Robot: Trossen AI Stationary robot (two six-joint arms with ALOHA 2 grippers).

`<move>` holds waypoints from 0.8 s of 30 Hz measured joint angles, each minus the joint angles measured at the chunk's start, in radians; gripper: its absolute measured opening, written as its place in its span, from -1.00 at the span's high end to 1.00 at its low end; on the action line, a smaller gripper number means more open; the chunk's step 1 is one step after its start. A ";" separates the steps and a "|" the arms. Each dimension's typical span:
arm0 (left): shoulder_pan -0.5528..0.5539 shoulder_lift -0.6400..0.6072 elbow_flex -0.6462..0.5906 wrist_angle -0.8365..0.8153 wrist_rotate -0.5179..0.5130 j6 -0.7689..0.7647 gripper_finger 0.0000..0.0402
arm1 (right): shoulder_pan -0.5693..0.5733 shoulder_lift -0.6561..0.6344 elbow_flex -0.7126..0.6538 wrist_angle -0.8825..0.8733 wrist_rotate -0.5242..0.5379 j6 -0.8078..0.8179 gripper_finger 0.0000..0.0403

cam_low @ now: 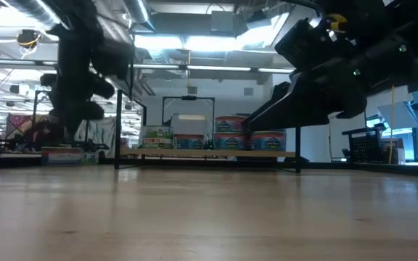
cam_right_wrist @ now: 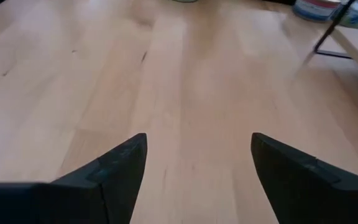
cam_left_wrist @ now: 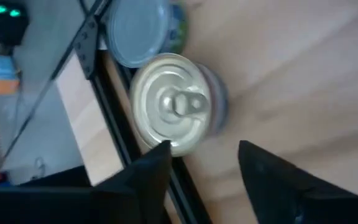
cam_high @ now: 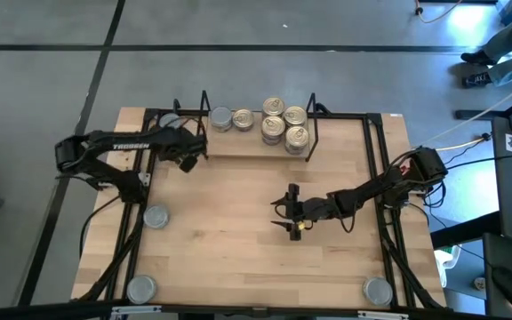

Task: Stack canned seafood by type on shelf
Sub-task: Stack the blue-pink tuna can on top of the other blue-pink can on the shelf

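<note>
The shelf (cam_high: 256,151) stands at the table's far edge. On its wood base rest several tins of canned seafood: a silver-lidded one (cam_high: 221,118), a gold-lidded one (cam_high: 243,119) and a cluster of gold-lidded ones (cam_high: 284,124). My left gripper (cam_high: 188,163) hangs open by the shelf's left end. In its wrist view a gold pull-tab tin (cam_left_wrist: 169,102) and a grey-lidded tin (cam_left_wrist: 138,31) stand beside a black rail, just ahead of its fingertips (cam_left_wrist: 204,168), with nothing between them. My right gripper (cam_high: 293,213) is open above bare wood at the table's middle (cam_right_wrist: 197,155).
Three loose silver-lidded tins stand on the table: one at the left (cam_high: 156,216), one at the near left corner (cam_high: 141,288), one at the near right corner (cam_high: 378,291). Black rails (cam_high: 385,178) edge the table. Bare wood lies between the arms.
</note>
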 joint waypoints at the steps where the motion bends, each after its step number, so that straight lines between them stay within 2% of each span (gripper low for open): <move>1: 0.026 0.018 0.000 0.010 -0.006 0.019 0.15 | 0.000 0.000 0.000 0.000 -0.005 0.000 -0.43; 7: 0.125 0.118 0.005 0.057 -0.062 0.068 0.55 | 0.000 0.000 0.000 -0.002 -0.007 0.000 -0.43; 12: 0.147 0.141 0.005 0.072 -0.065 0.081 0.77 | 0.000 0.000 0.000 -0.006 -0.007 -0.001 -0.43; 17: 0.124 0.132 0.001 0.091 -0.063 0.113 0.88 | 0.000 0.000 0.000 -0.006 -0.007 -0.001 -0.43; 24: 0.063 0.072 -0.003 0.088 -0.062 0.132 0.92 | 0.000 0.000 0.000 -0.007 -0.007 -0.001 -0.43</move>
